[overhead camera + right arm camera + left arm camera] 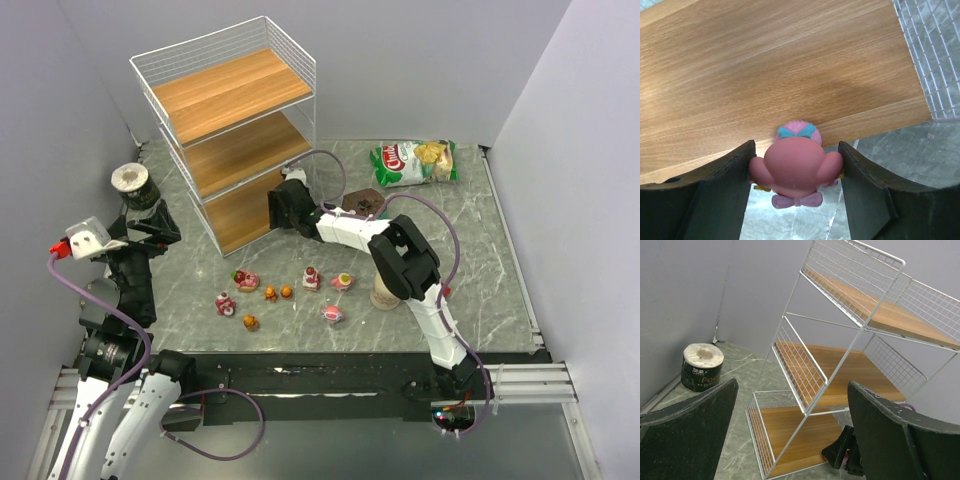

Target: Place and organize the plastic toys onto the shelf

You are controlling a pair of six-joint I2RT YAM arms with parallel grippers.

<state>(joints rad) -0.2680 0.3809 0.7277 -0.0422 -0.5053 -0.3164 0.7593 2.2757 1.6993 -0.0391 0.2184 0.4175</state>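
My right gripper [280, 212] is shut on a pink figurine [796, 167] with a blue bow and a lilac bow, held at the front edge of the shelf's bottom tier [765, 80]. The shelf [232, 130], white wire with three wooden tiers, stands at the back left; it also shows in the left wrist view [850, 370]. Several small toys lie on the table in front: a red-and-white one [312, 278], pink ones [245, 280] [333, 314] and orange ones [250, 322]. My left gripper [790, 440] is open and empty, left of the shelf, facing it.
A paper roll [133, 185] stands at the far left, also in the left wrist view [701, 366]. A green snack bag [415, 160] lies at the back right. A cream bottle [385, 293] stands by the right arm. A dark round object [362, 203] lies behind that arm.
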